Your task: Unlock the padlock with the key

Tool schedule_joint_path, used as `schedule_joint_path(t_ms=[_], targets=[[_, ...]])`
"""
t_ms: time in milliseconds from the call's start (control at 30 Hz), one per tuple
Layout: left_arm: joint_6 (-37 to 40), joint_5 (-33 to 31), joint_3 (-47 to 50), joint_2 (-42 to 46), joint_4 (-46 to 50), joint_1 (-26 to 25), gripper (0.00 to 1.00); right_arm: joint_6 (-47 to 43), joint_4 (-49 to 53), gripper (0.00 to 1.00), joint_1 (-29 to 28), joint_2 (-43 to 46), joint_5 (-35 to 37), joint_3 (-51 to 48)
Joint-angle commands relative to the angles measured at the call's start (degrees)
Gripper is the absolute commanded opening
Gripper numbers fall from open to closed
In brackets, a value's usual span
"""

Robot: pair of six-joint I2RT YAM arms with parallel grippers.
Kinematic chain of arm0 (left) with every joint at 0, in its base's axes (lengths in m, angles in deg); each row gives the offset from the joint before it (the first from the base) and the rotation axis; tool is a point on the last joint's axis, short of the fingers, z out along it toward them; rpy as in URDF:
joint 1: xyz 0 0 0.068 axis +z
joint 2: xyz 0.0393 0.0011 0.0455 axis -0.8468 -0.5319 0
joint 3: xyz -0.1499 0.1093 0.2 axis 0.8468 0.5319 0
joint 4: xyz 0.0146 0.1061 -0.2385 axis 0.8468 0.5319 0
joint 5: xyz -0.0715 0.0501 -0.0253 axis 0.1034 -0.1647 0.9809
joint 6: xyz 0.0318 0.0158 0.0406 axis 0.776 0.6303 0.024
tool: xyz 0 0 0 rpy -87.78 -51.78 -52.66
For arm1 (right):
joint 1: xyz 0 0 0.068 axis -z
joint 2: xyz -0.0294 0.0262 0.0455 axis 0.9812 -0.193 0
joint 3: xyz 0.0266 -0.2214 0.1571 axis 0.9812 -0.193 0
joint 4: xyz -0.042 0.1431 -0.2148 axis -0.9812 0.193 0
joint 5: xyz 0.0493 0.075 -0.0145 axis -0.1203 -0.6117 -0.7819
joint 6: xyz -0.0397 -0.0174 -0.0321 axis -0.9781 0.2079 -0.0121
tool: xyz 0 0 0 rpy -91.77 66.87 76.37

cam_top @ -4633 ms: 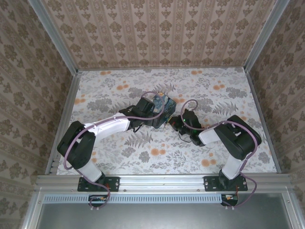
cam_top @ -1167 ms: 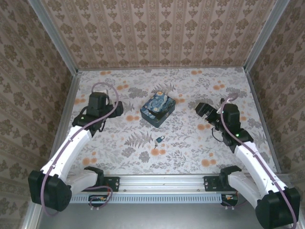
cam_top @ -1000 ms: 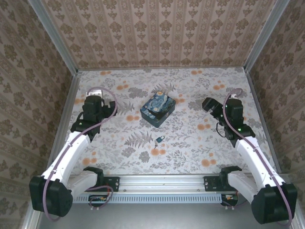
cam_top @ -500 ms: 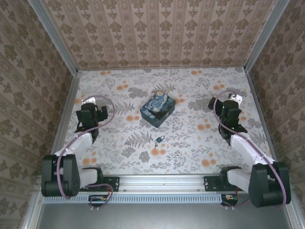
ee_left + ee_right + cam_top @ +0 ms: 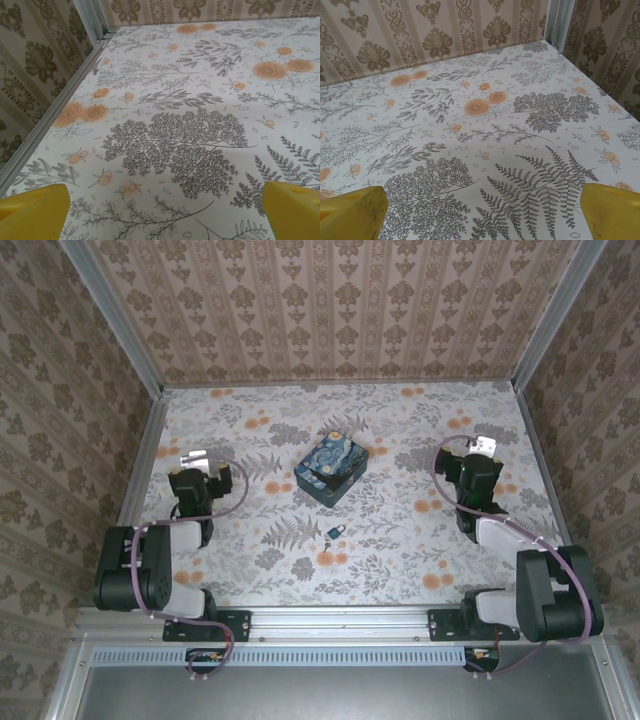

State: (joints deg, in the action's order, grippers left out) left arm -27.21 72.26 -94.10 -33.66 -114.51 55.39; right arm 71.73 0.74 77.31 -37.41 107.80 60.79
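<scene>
The padlock (image 5: 337, 531), tiny, dark teal with a thin silvery shackle, lies on the flowered tabletop in front of the painted box. A small bit sticks out at its lower left; I cannot tell whether that is the key. My left gripper (image 5: 189, 456) is far off to the left, pointing toward the back wall. It is open, its yellow fingertips (image 5: 31, 212) wide apart over bare tablecloth. My right gripper (image 5: 483, 445) is far off to the right. It is open too, and nothing lies between its yellow fingertips (image 5: 614, 209).
A square box (image 5: 332, 469) with a blue-and-yellow starry-night picture stands mid-table, just behind the padlock. Patterned walls with metal rails (image 5: 140, 465) close in the table on the left, right and back. Both arms are folded near their bases.
Both arms have drawn back from the middle of the table to the sides and folded up near their bases. The padlock and box have stayed put over the last second.
</scene>
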Motion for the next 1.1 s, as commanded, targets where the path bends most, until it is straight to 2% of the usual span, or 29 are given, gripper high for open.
schedule_joint_path(t_ms=[0,67,100,167,233,300,400,733,833,900,1067], targets=[[1.4,1.8,1.5,-3.1,-8.8,0.3,1.0,-2.5,-11.7,0.99,0.4,-3.9,0.1,-4.2],[2.1,1.7,2.0,-5.7,-12.9,0.2,1.0,-2.9,-19.8,1.0,0.5,-7.4,-1.5,-6.9],[1.6,1.7,0.8,-5.2,-10.2,0.2,1.0,-3.6,-23.7,1.0,0.6,-9.1,-3.3,-7.8],[2.2,2.8,-1.8,-5.4,-5.3,0.2,1.0,-5.4,-22.4,1.0,0.6,-10.0,-8.5,-7.2],[2.2,4.3,-2.3,-5.2,-3.3,0.5,1.0,-7.5,-31.3,1.0,0.6,-15.9,-13.0,-7.8],[2.2,4.3,-2.4,-5.3,-3.6,0.5,1.0,-7.7,-18.7,0.99,0.6,-13.0,-14.3,-4.1],[2.2,4.3,-2.5,-5.4,-3.5,0.6,1.0,-7.9,-15.9,1.0,0.8,-14.1,-15.2,-1.6],[2.3,4.2,-2.4,-5.3,-3.5,0.5,1.0,-9.7,-20.3,1.0,-0.4,-13.8,-15.3,-3.9],[2.2,4.2,-2.2,-5.2,-3.9,0.5,1.0,-9.3,-17.7,1.0,-0.3,-14.2,-14.8,-2.3],[2.3,4.0,-2.1,-5.2,-4.2,0.4,1.0,-7.9,-16.1,1.0,1.3,-14.4,-17.0,-1.3],[2.3,4.1,-2.1,-5.2,-4.1,0.4,1.0,-8.0,-17.8,1.0,1.4,-13.9,-17.0,-2.5]])
